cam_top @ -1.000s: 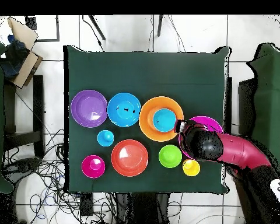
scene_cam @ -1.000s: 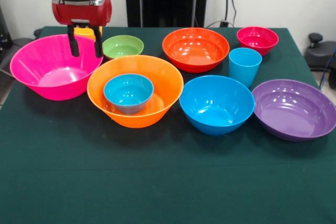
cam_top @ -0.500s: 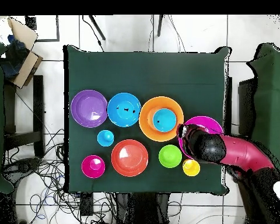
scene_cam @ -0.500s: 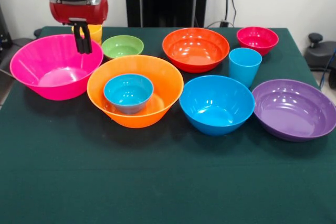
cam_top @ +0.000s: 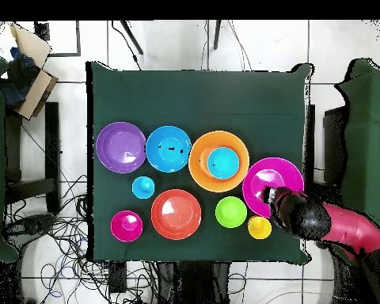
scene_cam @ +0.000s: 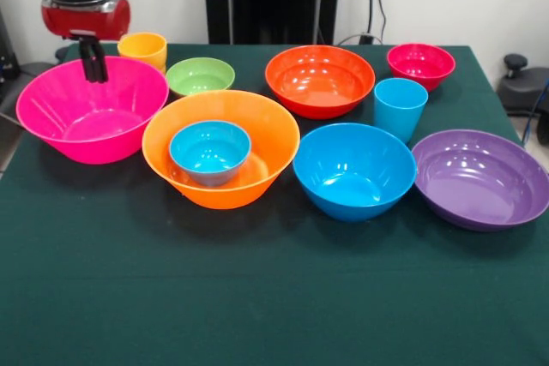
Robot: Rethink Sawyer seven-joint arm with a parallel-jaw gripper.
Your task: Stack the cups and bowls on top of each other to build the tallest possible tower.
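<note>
Tower barely begun: small teal bowl (scene_cam: 209,151) inside orange bowl (scene_cam: 220,147).
Gripper (scene_cam: 92,64) at upper left above pink bowl (scene_cam: 90,109), fingers together, empty; probably needs opening, lowering onto rim.

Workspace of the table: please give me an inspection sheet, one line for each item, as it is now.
Surface: dark green cloth on the table, flat.
Job's things: small teal bowl sits inside the large orange bowl; the large pink bowl, green bowl, red-orange bowl, magenta bowl, blue bowl, purple bowl, yellow-orange cup and light blue cup stand apart, all upright.
Clutter: nothing seen on the table.
Tool: above the pink bowl's far rim, shut, holding nothing.
Cables: many loose on the floor, off the table.
Surroundings: cardboard box beside the table in the overhead view.
</note>
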